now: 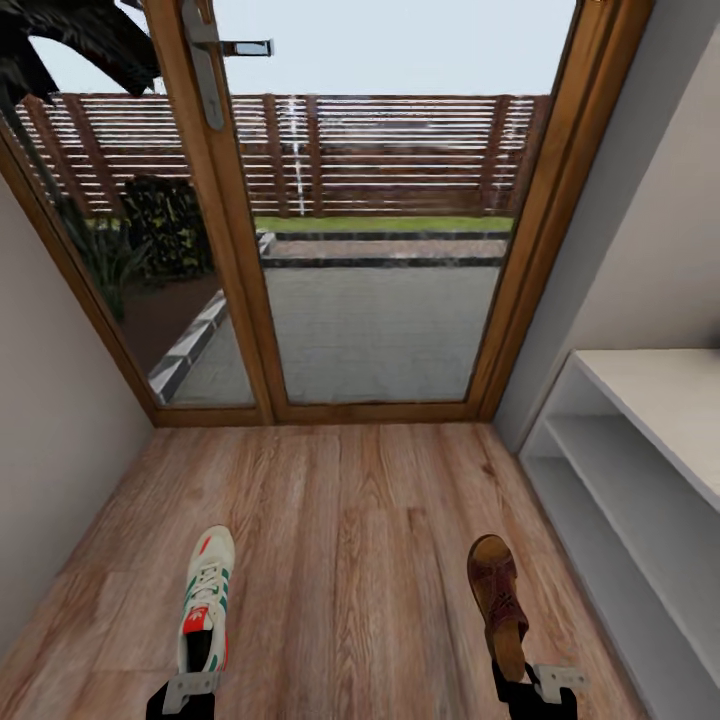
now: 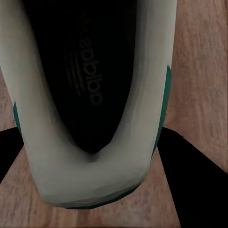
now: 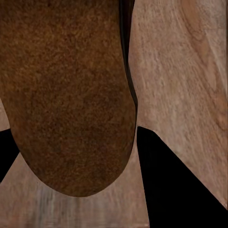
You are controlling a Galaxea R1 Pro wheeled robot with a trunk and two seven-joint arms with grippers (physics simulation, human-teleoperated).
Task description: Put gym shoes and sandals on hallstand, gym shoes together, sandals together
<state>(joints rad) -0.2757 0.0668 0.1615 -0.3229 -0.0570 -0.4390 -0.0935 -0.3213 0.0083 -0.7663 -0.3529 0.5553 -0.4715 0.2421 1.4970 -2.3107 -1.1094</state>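
- Wood-grain corridor floor (image 1: 350, 520) runs up to a glazed door; the white hallstand (image 1: 640, 470) lies ahead and to the outer side of the right gripper (image 1: 540, 690).
- One gym shoe (image 1: 205, 600) extends forward from the left gripper (image 1: 185, 695), heel between its fingers; one sandal (image 1: 498, 600) likewise from the right gripper.
- Both grippers look closed around the heels, but actual contact cannot be made out; whether either shoe is off the floor is unclear.
- To do this well, I judge: keep both level, turn toward the rack, and set each down well in from the shelf's edge.
- Wrist views give only close heels: gym shoe (image 2: 90, 95), sandal (image 3: 66, 95), with dark fingers (image 2: 194, 185) cut off.
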